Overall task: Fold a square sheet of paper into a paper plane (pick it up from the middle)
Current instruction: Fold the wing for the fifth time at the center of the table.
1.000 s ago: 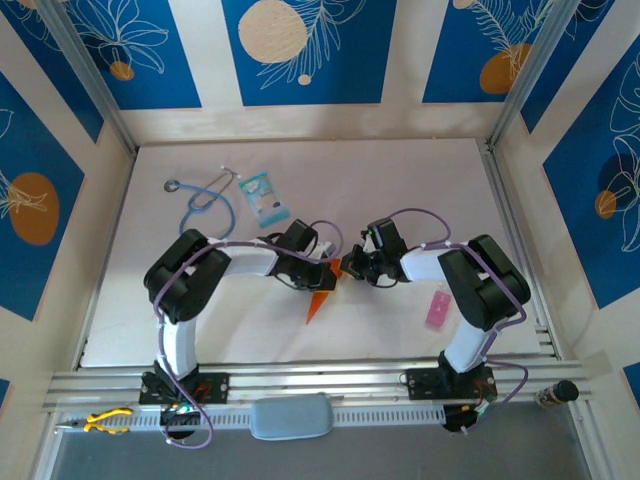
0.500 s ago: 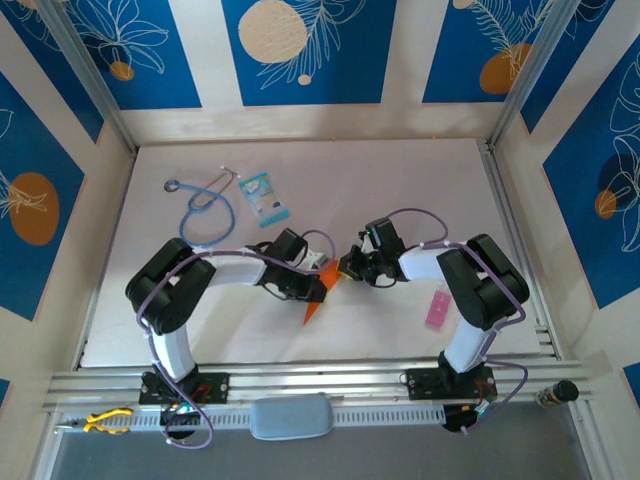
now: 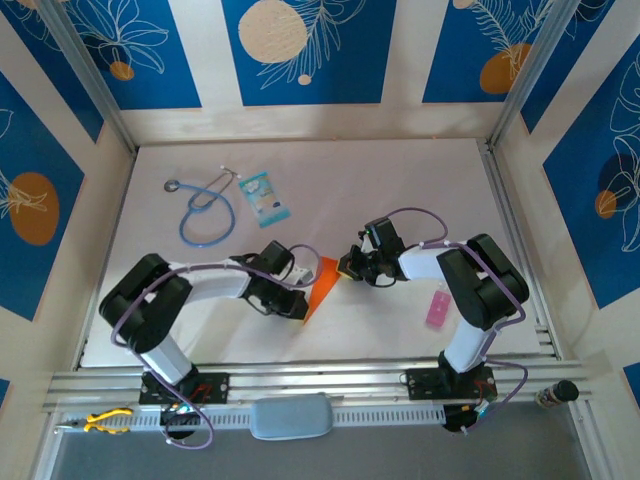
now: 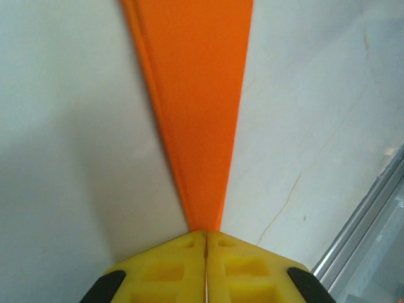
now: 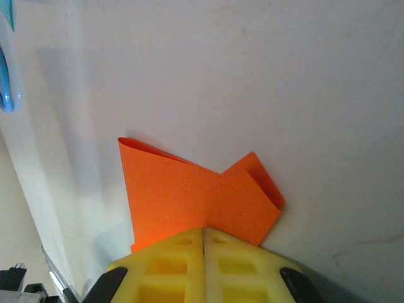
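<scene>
Left end effector [image 4: 206,235] is clamped shut on the narrow tip of the plane [image 4: 196,113], its yellow pads [image 4: 167,268] pressed together. Right end effector [image 5: 203,230] is likewise closed on the wide rear end, where folded orange flaps are seen. The plane is held between the two, over the front middle of the table [image 3: 400,180], well apart from the stethoscope [image 3: 205,210], the packet [image 3: 264,198] and the pink strip [image 3: 437,309].
</scene>
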